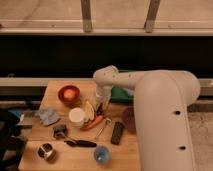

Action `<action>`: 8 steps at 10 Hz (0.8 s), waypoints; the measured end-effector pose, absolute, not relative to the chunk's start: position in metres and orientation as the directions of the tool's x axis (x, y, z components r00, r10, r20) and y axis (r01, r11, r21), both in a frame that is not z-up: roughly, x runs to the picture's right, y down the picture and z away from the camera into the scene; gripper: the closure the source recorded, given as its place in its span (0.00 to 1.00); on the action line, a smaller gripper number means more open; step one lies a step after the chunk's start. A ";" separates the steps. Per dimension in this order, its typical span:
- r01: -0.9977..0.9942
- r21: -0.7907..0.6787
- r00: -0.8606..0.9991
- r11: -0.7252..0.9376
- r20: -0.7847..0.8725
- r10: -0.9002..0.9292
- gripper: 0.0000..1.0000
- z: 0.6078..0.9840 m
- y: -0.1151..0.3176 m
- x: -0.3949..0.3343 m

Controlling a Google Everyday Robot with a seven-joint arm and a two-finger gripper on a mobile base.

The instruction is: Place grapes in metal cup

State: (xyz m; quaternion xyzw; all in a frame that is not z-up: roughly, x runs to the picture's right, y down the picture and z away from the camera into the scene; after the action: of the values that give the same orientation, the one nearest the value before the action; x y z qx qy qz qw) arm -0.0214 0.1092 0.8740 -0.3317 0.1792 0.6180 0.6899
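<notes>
The metal cup (46, 151) stands at the table's front left corner, shiny with a dark inside. A small dark knobbly lump (60, 131) just behind it looks like the grapes, though I cannot be sure. My gripper (102, 108) hangs down over the middle of the table, between a yellow object (89, 110) and the green item behind it, just above the orange carrot (94, 122). It is well to the right of and behind the metal cup. My big white arm (160, 115) hides the table's right side.
A red bowl with a round orange fruit (68, 94) sits back left. Also on the table are a white cup (76, 116), grey cloth (48, 116), black utensil (80, 143), blue cup (101, 154), black remote (117, 132) and purple dish (127, 119).
</notes>
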 end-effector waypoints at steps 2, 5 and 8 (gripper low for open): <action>-0.972 -0.231 0.191 0.048 -0.650 0.735 1.00 0.868 0.105 -0.028; -0.974 -0.213 0.198 0.076 -0.639 0.743 1.00 0.858 0.096 -0.027; -0.975 -0.203 0.200 0.092 -0.617 0.761 1.00 0.847 0.083 -0.026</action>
State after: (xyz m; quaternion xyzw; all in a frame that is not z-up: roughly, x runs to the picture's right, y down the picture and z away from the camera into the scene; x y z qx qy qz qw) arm -0.0260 0.0831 0.8470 -0.2949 0.1812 0.6060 0.7162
